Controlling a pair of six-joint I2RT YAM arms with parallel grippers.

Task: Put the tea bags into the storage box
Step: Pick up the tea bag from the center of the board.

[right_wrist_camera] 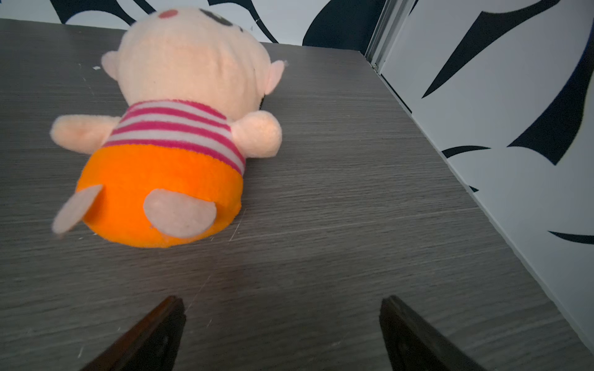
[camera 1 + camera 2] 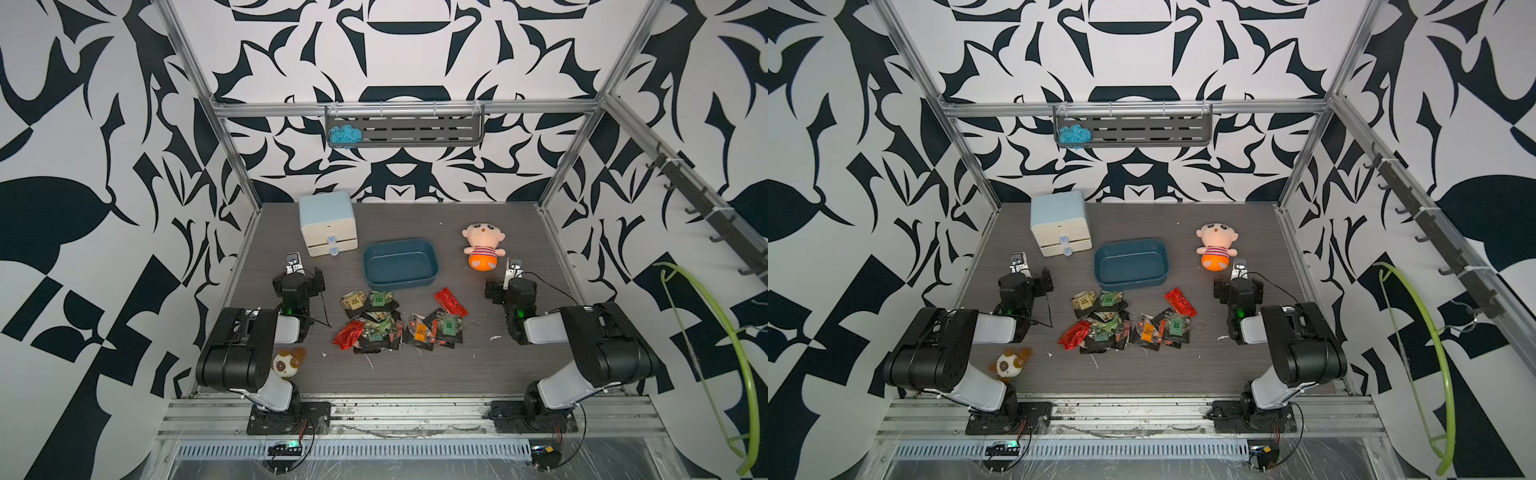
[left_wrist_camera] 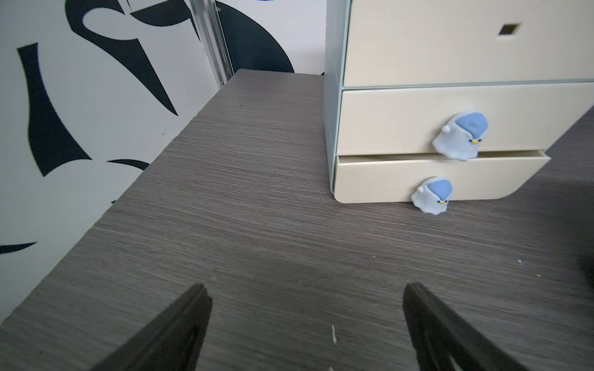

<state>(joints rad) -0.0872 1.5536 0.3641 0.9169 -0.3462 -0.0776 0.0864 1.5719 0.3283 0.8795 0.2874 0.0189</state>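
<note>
Grey wood-grain surface [image 2: 415,365] runs beneath both of your arms. Your left claw [image 3: 303,289] stands wide and empty, facing the drawer cabinet [image 3: 418,128]. Your right claw [image 1: 283,300] is also wide and empty, near the plush doll [image 1: 180,135]. Between the arms, the tea bags [image 2: 376,326] lie heaped on the surface, just beside the storage box [image 2: 399,284] and outside it.

Crinkly glossy foil tea bags [image 2: 395,322], matt plastic storage box [image 2: 432,270] (smooth), woodgrain table [image 2: 415,365].
</note>
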